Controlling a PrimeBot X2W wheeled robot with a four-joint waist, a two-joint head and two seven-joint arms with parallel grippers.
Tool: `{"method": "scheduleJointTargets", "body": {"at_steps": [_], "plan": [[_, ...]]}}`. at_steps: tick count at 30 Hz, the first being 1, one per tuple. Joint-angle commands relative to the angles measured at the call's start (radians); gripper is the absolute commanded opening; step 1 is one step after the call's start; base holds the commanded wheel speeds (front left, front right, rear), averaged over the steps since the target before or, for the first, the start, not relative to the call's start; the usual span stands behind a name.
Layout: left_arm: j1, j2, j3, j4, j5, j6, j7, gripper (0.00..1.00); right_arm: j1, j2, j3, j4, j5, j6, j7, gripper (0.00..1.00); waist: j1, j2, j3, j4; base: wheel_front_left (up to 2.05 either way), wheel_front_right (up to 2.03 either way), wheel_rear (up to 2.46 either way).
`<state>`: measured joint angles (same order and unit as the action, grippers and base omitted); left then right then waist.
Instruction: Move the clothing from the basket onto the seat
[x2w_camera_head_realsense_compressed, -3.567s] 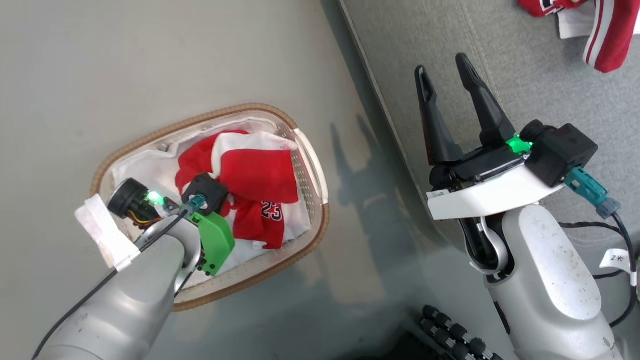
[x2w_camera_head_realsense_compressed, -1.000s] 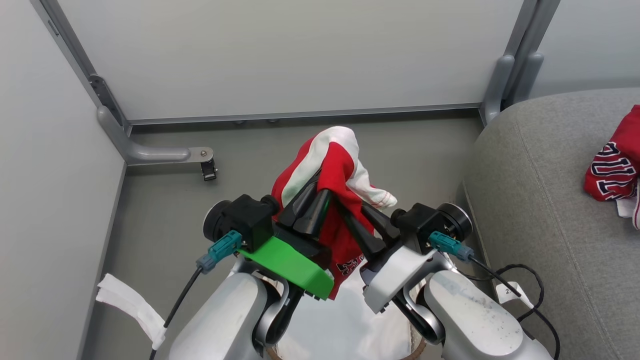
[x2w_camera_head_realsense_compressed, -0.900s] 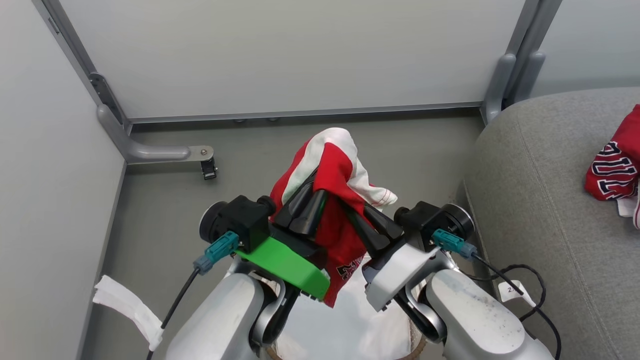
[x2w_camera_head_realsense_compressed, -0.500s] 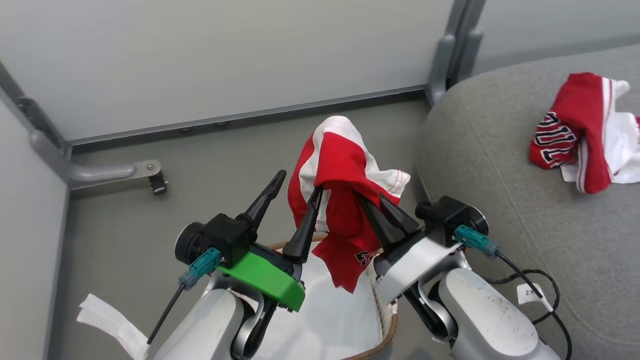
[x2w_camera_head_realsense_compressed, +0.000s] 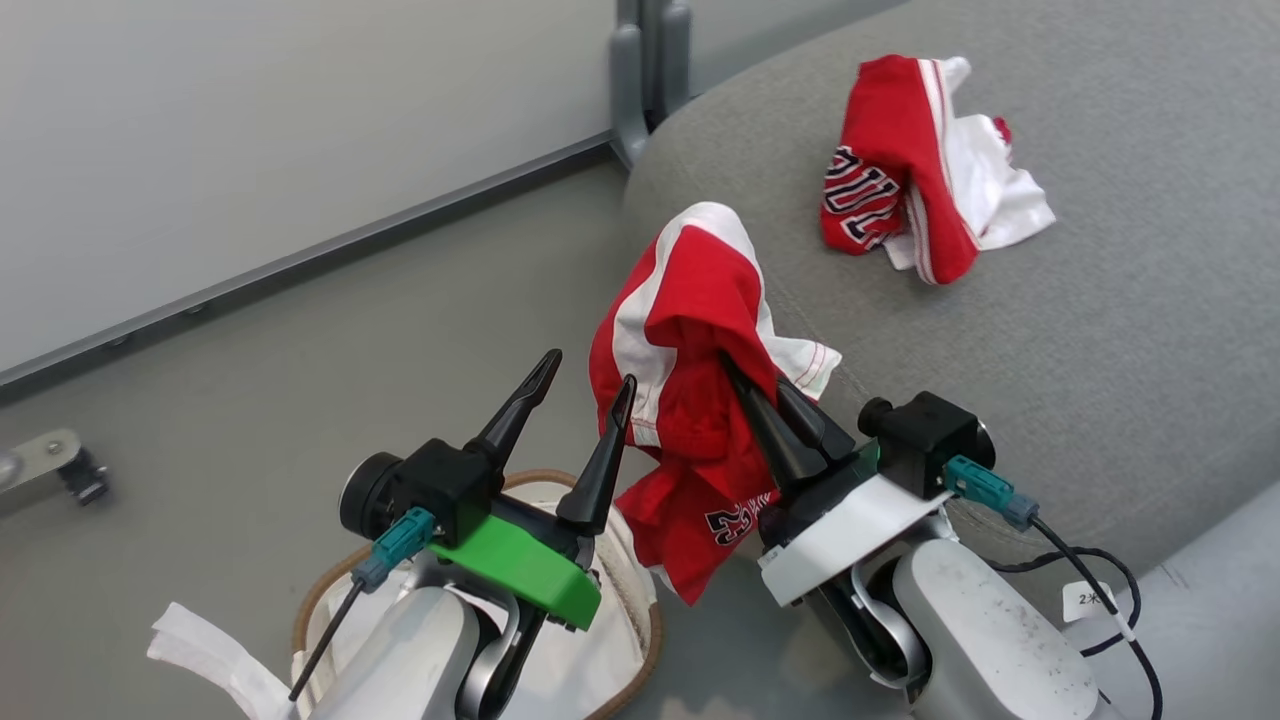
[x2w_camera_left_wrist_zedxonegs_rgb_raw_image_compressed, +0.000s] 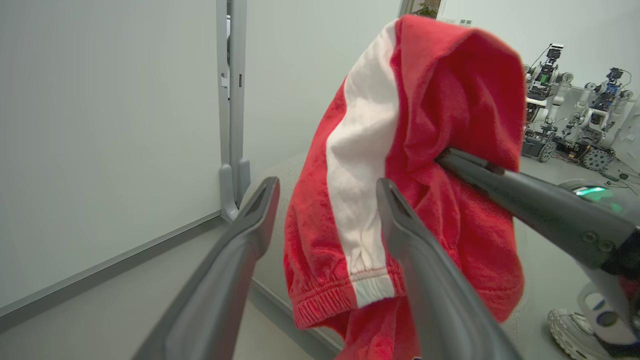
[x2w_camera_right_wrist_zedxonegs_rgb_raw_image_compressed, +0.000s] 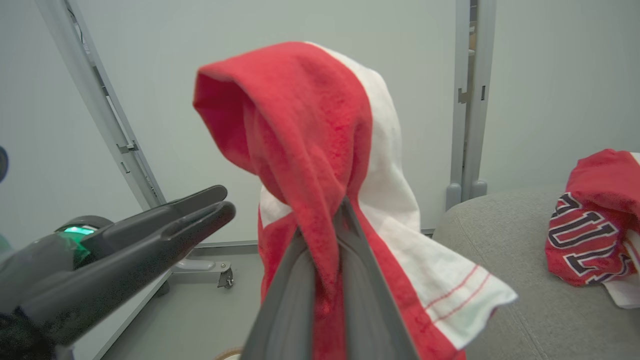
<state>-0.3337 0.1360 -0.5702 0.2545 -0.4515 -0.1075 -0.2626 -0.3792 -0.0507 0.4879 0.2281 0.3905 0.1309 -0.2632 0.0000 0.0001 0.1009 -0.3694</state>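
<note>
A red garment with a white stripe and "23" (x2w_camera_head_realsense_compressed: 700, 330) hangs off the floor, my right gripper (x2w_camera_head_realsense_compressed: 755, 375) shut on its bunched top. In the right wrist view the fingers (x2w_camera_right_wrist_zedxonegs_rgb_raw_image_compressed: 350, 260) pinch the cloth (x2w_camera_right_wrist_zedxonegs_rgb_raw_image_compressed: 300, 110). My left gripper (x2w_camera_head_realsense_compressed: 590, 370) stands open just left of it, holding nothing; its wrist view has the garment (x2w_camera_left_wrist_zedxonegs_rgb_raw_image_compressed: 440, 100) behind its right finger (x2w_camera_left_wrist_zedxonegs_rgb_raw_image_compressed: 415, 260). The basket (x2w_camera_head_realsense_compressed: 652, 625) sits below my left arm, white sheet (x2w_camera_head_realsense_compressed: 590, 665) inside. A second red "BULLS" garment (x2w_camera_head_realsense_compressed: 900, 170) lies on the grey seat (x2w_camera_head_realsense_compressed: 1100, 320).
A grey metal post (x2w_camera_head_realsense_compressed: 645, 80) stands at the seat's far corner against pale wall panels. A bracket with a caster (x2w_camera_head_realsense_compressed: 60, 465) sits on the grey floor at the left. Other robots (x2w_camera_left_wrist_zedxonegs_rgb_raw_image_compressed: 575, 115) stand far off in the left wrist view.
My left gripper opened and let go of the red garment; my right gripper closed on it. The head camera swung right, bringing the seat and the lying garment toward the middle.
</note>
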Motion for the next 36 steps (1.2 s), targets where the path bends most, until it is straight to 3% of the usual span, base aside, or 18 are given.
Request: {"method": "scheduleJointTargets", "body": {"at_steps": [1,7,12,23,30,36], "plan": [[0.016,0.003,0.007,-0.001,0.01,-0.007,-0.003,1.0,0.007,-0.001,-0.005,-0.012,-0.005,0.0,-0.002,0.0,0.0,-0.0001,0.065,-0.13,0.0,0.0,0.0],[0.004,0.016,0.0,0.012,0.026,-0.015,-0.002,1.0,-0.045,0.0,-0.053,-0.038,-0.061,0.0,-0.002,0.0,0.0,-0.0001,0.123,-0.158,0.0,0.0,0.0],[-0.017,0.049,-0.012,0.016,0.031,-0.021,-0.002,1.0,-0.18,-0.02,-0.185,-0.037,-0.162,0.0,-0.002,0.0,0.0,-0.0001,0.193,-0.141,0.0,0.0,0.0],[-0.041,0.143,-0.043,-0.002,0.011,-0.024,0.0,1.0,-0.55,-0.253,-0.43,-0.043,-0.257,-0.001,0.071,0.0,0.0,-0.0001,0.335,-0.034,0.0,0.0,0.0],[-0.076,0.174,-0.062,-0.014,-0.002,-0.024,0.0,1.0,-0.633,-0.323,-0.507,0.084,-0.289,-0.001,0.131,0.0,0.0,-0.0001,0.419,0.044,0.0,0.0,0.0],[-0.099,0.194,-0.062,-0.018,-0.018,-0.024,-0.001,1.0,-0.593,-0.307,-0.597,0.241,-0.36,-0.001,0.124,0.0,0.0,-0.0001,0.478,0.098,0.0,0.0,0.0]]}}
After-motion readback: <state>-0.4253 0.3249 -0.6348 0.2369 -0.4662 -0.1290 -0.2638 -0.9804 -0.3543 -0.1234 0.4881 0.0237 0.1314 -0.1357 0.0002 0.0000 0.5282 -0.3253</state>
